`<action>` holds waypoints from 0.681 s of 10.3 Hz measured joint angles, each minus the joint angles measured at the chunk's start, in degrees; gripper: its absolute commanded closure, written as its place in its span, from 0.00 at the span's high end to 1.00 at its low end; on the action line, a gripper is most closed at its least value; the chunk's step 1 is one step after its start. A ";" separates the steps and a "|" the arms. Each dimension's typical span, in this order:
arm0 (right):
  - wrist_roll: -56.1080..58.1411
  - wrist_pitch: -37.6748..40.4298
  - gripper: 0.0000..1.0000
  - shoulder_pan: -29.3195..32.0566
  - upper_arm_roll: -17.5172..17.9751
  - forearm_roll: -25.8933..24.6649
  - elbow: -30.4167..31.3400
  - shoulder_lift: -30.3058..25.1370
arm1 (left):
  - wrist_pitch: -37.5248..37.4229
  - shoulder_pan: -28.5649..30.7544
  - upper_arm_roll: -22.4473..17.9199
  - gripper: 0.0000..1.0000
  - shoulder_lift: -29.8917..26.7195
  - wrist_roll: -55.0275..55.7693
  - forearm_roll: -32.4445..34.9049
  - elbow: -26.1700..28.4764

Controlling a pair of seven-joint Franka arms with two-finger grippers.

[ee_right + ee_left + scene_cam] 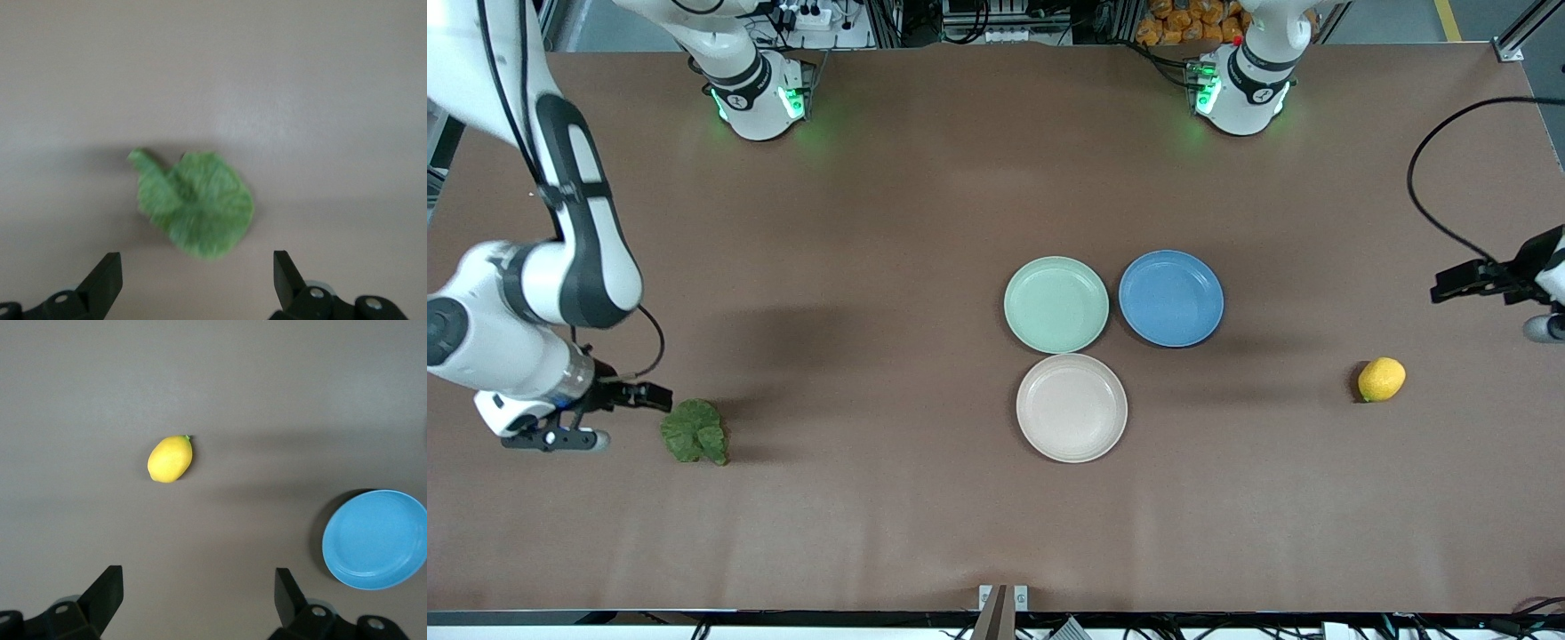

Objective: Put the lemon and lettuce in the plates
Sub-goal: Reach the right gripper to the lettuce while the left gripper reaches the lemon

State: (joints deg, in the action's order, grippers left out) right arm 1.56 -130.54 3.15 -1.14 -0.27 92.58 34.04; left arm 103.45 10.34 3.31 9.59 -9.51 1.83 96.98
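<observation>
Lettuce [695,432]: on counter [871,222], right arm's end.
Lemon [1381,380]: left arm's end.
Plates: mint plate [1056,304], beige plate [1072,408], blue plate [1171,298] clustered mid-counter, all bare.
Left hand [199,600]: wide, above counter near lemon.
Right hand [197,280]: wide, beside lettuce.

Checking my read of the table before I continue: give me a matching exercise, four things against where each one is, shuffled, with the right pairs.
Things:
1. lemon
2. lettuce
3. beige plate
4. blue plate

Places:
A. beside the mint plate, toward the left arm's end
B. on the bare table near the open right gripper
C. nearest the front camera of the three plates
D. on the bare table near the open left gripper

Pairs: 1-D, 2-B, 3-C, 4-A
</observation>
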 measured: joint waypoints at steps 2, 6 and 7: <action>-0.24 -2.21 0.99 0.25 0.01 0.14 -5.54 7.66 | 6.38 0.68 0.01 1.00 1.36 -2.09 2.55 4.63; -1.26 -7.85 0.94 -0.74 0.55 5.98 -9.46 13.85 | 17.36 2.18 0.01 1.00 9.46 -6.49 4.41 6.02; -1.28 -10.30 0.89 -1.07 0.59 6.00 -9.46 14.54 | 20.25 2.75 0.01 1.00 12.00 -8.22 4.47 6.08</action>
State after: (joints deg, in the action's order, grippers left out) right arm 0.29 -140.84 2.09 -0.55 5.73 83.12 48.58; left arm 123.70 13.09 3.32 21.59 -17.73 6.30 103.06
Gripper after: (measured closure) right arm 0.026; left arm 0.000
